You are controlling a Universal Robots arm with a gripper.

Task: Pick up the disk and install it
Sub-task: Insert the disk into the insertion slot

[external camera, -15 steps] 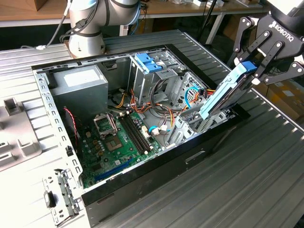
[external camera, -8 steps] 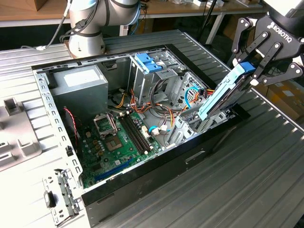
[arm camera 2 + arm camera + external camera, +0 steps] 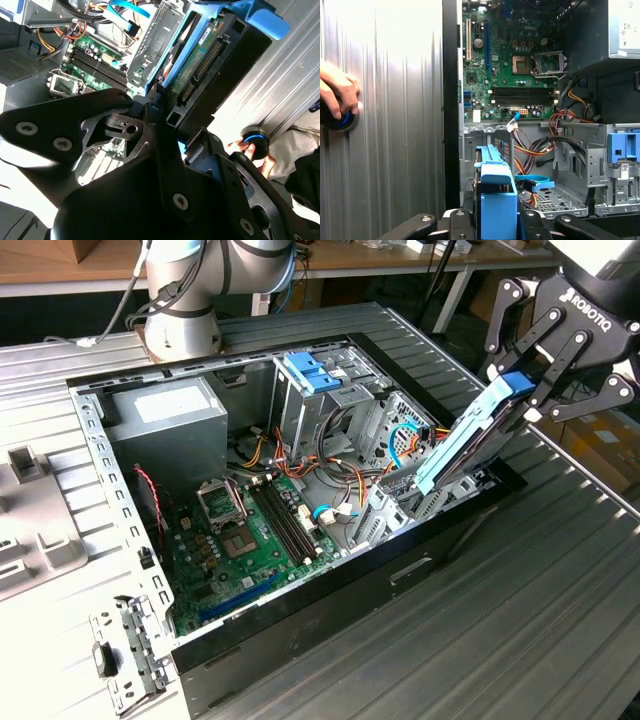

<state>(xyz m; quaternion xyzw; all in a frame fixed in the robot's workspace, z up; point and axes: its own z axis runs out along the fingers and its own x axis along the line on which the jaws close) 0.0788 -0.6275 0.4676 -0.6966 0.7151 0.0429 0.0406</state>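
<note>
white lettering marks the black metal gripper, small white print the green circuit board, and a pale label the grey metal power supply box.

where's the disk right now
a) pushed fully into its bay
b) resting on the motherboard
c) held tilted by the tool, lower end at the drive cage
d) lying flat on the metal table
C: in the exterior view the tool grips the disk at its blue end tab, and the disk slants down to the drive cage.

One disk, one gripper, one computer case, one motherboard and one power supply are counted.
</note>
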